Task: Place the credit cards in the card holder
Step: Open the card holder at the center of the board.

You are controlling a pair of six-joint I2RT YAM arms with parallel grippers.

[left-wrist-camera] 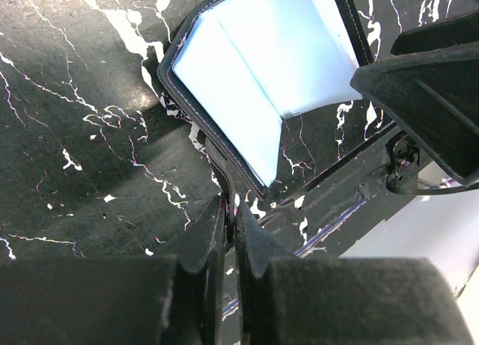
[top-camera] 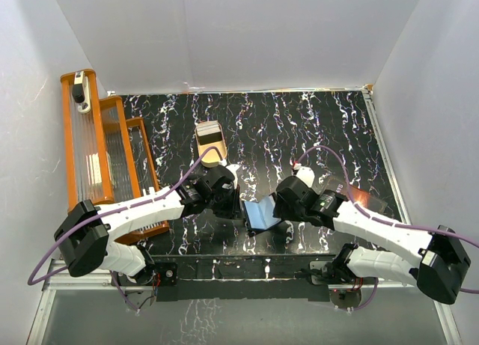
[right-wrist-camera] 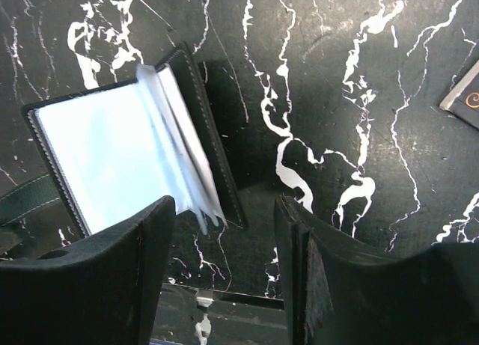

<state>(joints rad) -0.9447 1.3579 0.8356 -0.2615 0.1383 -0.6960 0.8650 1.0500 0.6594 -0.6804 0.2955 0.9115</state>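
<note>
Close to the near edge of the black, white-veined table (top-camera: 314, 128), the card holder (top-camera: 262, 212) lies open with its pale blue inside facing up, between the 2 arms. The left pincer (left-wrist-camera: 230, 224) is closed tight on a thin dark strap (left-wrist-camera: 219, 162) that runs from the holder's cover, its 2 fingers pressed together on it low over the table. On the other side the right pincer (right-wrist-camera: 224, 244) stands with its fingers apart and holds nothing. The bottom corner of the holder's clear sleeves (right-wrist-camera: 179, 135), fanned up from the spine, shows in the gap between them, nearer one finger (right-wrist-camera: 127, 263). At the right edge of the right wrist view a corner of a flat dark piece with a pale rim (right-wrist-camera: 465, 98) lies on the table, too cut off to name. Further back, well apart from the holder, sits a tan tray (top-camera: 210, 144); what is in it is too small to tell. Along the far left side stands an orange rack (top-camera: 93, 147) with clear panels.
</note>
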